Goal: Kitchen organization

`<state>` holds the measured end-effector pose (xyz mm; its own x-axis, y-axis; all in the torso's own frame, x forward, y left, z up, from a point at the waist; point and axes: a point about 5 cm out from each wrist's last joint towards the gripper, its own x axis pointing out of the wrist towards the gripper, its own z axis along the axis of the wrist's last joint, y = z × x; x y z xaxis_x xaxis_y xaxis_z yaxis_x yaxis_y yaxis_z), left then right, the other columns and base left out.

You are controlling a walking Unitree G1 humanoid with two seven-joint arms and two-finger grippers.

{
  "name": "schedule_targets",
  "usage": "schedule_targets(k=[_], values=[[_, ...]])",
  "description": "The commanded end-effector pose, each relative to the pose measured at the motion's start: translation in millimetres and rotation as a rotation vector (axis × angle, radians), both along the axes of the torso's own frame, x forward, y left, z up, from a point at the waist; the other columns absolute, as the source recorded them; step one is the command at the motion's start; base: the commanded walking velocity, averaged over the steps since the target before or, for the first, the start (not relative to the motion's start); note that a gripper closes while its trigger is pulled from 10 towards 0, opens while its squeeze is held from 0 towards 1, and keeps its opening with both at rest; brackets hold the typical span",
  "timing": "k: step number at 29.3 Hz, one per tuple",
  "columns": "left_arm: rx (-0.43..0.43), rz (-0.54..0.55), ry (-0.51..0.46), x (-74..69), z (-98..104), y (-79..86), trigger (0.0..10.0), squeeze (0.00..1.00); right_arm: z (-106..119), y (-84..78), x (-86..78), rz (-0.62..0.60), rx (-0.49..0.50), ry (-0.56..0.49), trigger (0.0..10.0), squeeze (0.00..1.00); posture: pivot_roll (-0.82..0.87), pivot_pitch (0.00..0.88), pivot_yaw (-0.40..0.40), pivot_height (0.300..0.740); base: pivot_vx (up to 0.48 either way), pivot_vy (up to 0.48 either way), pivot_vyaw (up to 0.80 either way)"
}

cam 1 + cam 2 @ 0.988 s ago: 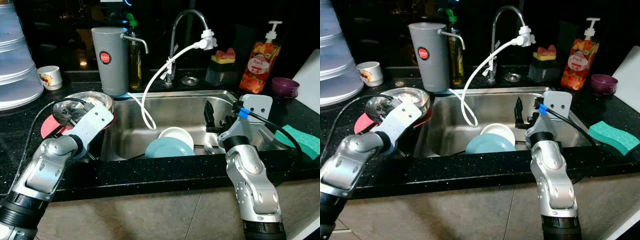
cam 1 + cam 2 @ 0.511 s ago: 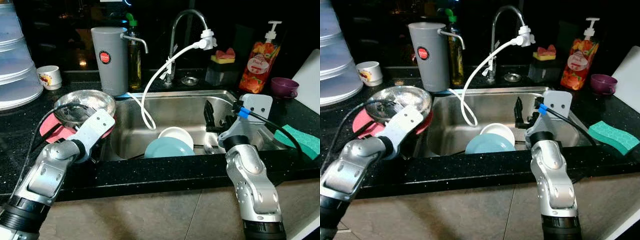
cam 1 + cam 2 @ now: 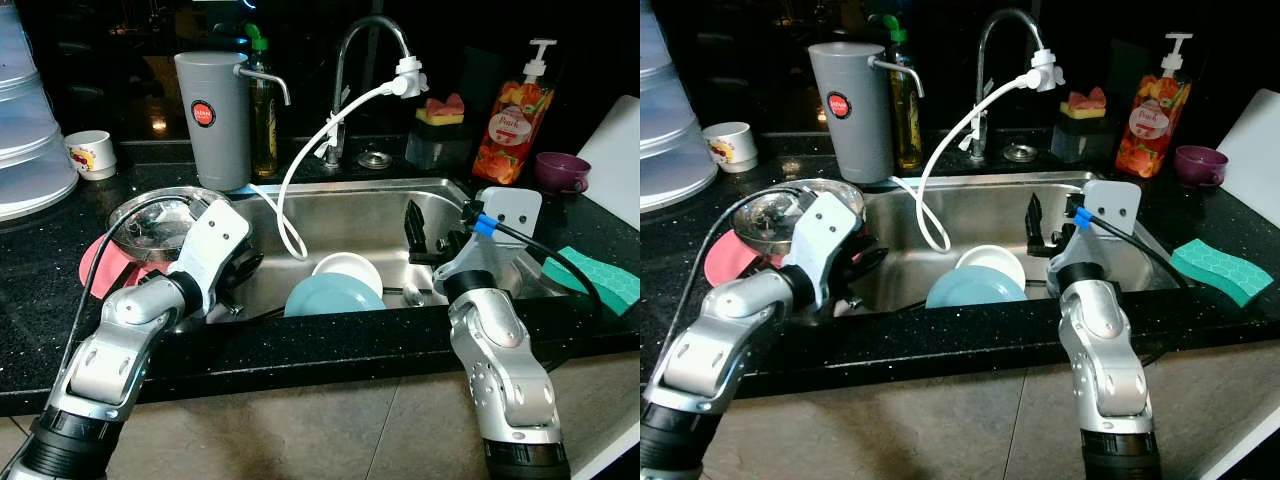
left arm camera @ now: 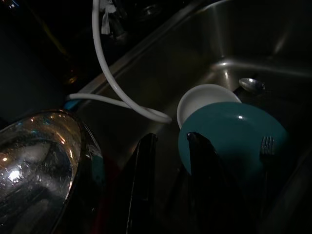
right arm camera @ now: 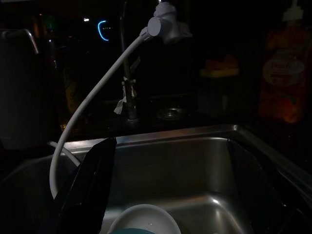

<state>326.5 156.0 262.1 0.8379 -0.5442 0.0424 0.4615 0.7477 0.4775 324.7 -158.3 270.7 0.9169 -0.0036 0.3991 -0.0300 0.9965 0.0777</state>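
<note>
The left gripper (image 4: 168,187) reaches over the left rim of the sink (image 3: 440,192), its two black fingers (image 4: 139,185) close together with only a narrow gap and nothing between them, pointing nearly level across the basin. The right gripper (image 5: 170,195) hovers above the right side of the basin with its fingers spread wide and likewise empty. Since the job is kitchen organization, the things in hand seem to be the dishes in the sink: a teal plate (image 3: 333,297) lies at the front of the basin with a fork (image 4: 266,145) resting on its edge, a white bowl (image 3: 346,271) sits just behind and partly under it, and a spoon (image 3: 412,294) lies on the sink floor beside them. None of these is gripped or lifted, so the sink looks not yet cleared. A white hose (image 3: 300,170) hangs from the faucet (image 3: 362,40) into the basin near the bowl. On the counter left of the sink a metal bowl (image 3: 155,213) rests on a pink plate (image 3: 100,268), beside the left arm. Farther out stand a grey dispenser (image 3: 212,120), a soap bottle (image 3: 508,125), a purple cup (image 3: 560,170), a white mug (image 3: 88,153) and a green sponge (image 3: 603,276), all seemingly untouched.
</note>
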Motion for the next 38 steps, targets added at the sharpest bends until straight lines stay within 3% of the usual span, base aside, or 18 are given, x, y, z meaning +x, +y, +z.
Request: schedule_targets(k=[1,3,6,8,11,15,18,21,25,32,38], values=[[-0.02,-0.012,-0.029,-0.9,4.9,-2.7,10.0,0.0,1.7,0.4,-1.1,0.007,0.002,-0.005,10.0,0.0,0.01,0.131,-0.02,0.74,0.0,0.0,0.0],[-0.074,-0.022,-0.05,-2.6,10.8,-4.9,10.0,0.0,2.3,1.1,-1.4,0.012,0.002,-0.009,10.0,0.0,0.01,0.131,-0.02,0.74,0.0,0.0,0.0],[-0.237,-0.04,-0.091,-4.1,25.9,-8.1,10.0,0.0,7.0,6.1,-3.2,0.068,-0.003,-0.039,10.0,0.0,0.01,0.13,-0.02,0.74,0.0,0.0,0.0],[-0.321,-0.019,-0.106,-2.7,35.4,-6.0,10.0,0.0,14.4,17.0,-9.0,0.179,-0.028,-0.075,10.0,0.0,0.01,0.13,-0.02,0.74,0.0,0.0,0.0],[-0.448,0.063,-0.098,5.0,47.6,7.7,10.0,0.0,24.9,44.5,-28.1,0.473,-0.054,-0.115,10.0,0.0,0.0,0.127,-0.016,0.74,0.0,0.0,0.0],[-0.466,0.155,-0.084,11.6,48.4,19.3,10.0,0.0,25.3,57.2,-38.3,0.587,-0.115,-0.119,10.0,0.0,0.0,0.125,-0.015,0.74,0.0,0.0,0.0],[-0.444,0.311,-0.074,16.7,40.9,36.0,10.0,0.0,22.3,73.2,-51.9,0.714,-0.203,-0.124,10.0,0.0,0.01,0.123,-0.01,0.74,0.0,0.0,0.0],[-0.472,0.359,-0.073,16.1,39.4,41.8,10.0,0.0,20.8,74.9,-51.9,0.715,-0.21,-0.121,10.0,0.0,0.01,0.121,-0.006,0.74,0.0,0.0,0.0],[-0.474,0.417,-0.069,14.9,37.3,48.1,10.0,0.0,18.9,73.2,-50.9,0.71,-0.214,-0.11,10.0,0.0,0.01,0.115,0.0,0.74,0.0,0.0,0.0],[-0.414,0.529,-0.033,10.8,33.0,67.5,10.0,0.0,-17.0,58.0,-36.9,0.62,-0.423,0.098,10.0,0.0,0.02,0.105,-0.002,0.74,0.0,0.0,0.0],[-0.411,0.586,-0.057,10.6,39.0,78.2,10.0,0.0,-21.4,46.0,-31.6,0.564,-0.418,0.126,10.0,0.0,0.03,0.104,-0.012,0.74,0.0,0.0,0.0]])
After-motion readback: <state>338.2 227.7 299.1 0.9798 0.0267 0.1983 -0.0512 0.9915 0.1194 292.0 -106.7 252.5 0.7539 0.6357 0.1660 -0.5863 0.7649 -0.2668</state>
